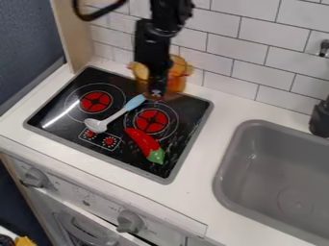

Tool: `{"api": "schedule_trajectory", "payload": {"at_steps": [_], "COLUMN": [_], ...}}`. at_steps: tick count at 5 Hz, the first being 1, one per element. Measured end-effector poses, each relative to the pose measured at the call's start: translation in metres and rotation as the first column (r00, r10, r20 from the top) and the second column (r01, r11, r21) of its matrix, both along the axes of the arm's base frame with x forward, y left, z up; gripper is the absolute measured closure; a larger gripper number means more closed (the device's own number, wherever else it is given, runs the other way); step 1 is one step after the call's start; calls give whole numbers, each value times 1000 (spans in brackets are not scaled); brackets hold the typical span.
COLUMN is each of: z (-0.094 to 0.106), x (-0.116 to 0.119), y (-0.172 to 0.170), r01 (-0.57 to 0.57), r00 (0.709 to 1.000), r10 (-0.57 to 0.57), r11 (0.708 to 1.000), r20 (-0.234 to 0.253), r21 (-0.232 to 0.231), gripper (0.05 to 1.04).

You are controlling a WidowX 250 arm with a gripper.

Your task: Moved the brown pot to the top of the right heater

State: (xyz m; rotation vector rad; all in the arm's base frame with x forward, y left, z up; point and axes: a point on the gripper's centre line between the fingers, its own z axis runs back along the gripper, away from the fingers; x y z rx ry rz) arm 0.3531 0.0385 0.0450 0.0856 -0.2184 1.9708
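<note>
The gripper point(156, 92) hangs at the stove's back edge, pointing down, just behind the right heater. The translucent amber-brown pot point(177, 79) stands at the back of the stove by the tiled wall. The gripper covers the pot's middle, and parts of the pot show on both sides of it. Whether the two touch I cannot tell. The right heater point(151, 121) is a red round burner within white rings, with no pot on it.
On the black stove top point(57, 101), a blue-handled spoon point(114, 116) lies between the two burners. A red pepper point(145, 143) with a green end lies at the right heater's front edge. The grey sink point(283, 173) is to the right.
</note>
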Motion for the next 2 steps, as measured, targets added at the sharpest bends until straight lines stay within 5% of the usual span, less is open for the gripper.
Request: {"api": "schedule_trajectory", "payload": {"at_steps": [2], "z": [-28], "x": [13], "y": [-23], "r01": [99], "r00": [994], "r10": [-100], "r11": [995], "r20": [-33], "r21": [-12], "gripper": [1006]}}
